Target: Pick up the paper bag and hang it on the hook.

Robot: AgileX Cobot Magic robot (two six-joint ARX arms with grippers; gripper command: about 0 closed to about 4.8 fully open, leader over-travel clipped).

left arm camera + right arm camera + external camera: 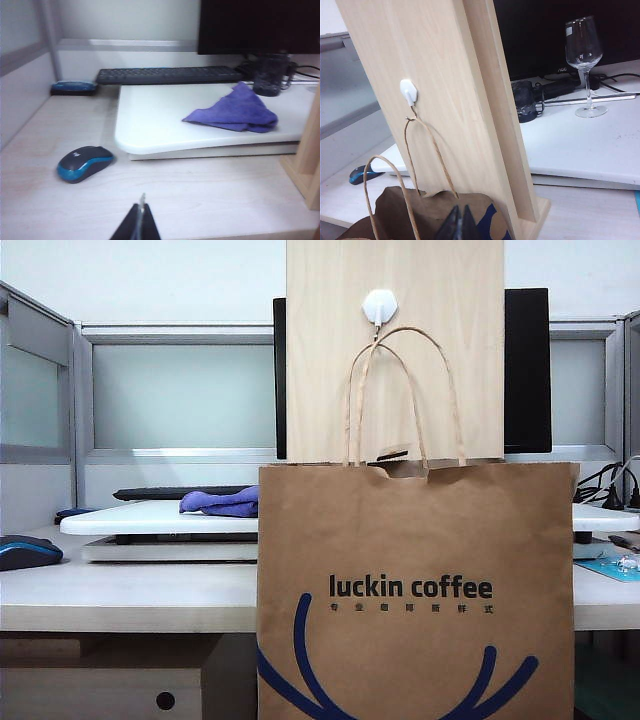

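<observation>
Brown paper bag (pixel 415 590) with black lettering and dark blue curves; white hook (pixel 380 306) on pale wood board (pixel 395 350)

An office workstation: grey partition panels (pixel 40 390) enclose a pale counter (pixel 210 200) carrying a black monitor (pixel 260 25), a dark keyboard (pixel 167 75) and a blue-and-grey computer mouse (pixel 82 163), with power cables (pixel 615 85) trailing behind a wine glass (pixel 582 60).

I see the brown paper bag (pixel 415 590) hanging upright, "luckin coffee" lettering and blue curves facing me, one twisted handle looped over the white hook (pixel 380 307) at 12 o'clock above it; the hook sits on the pale wooden board (pixel 330 350).
</observation>
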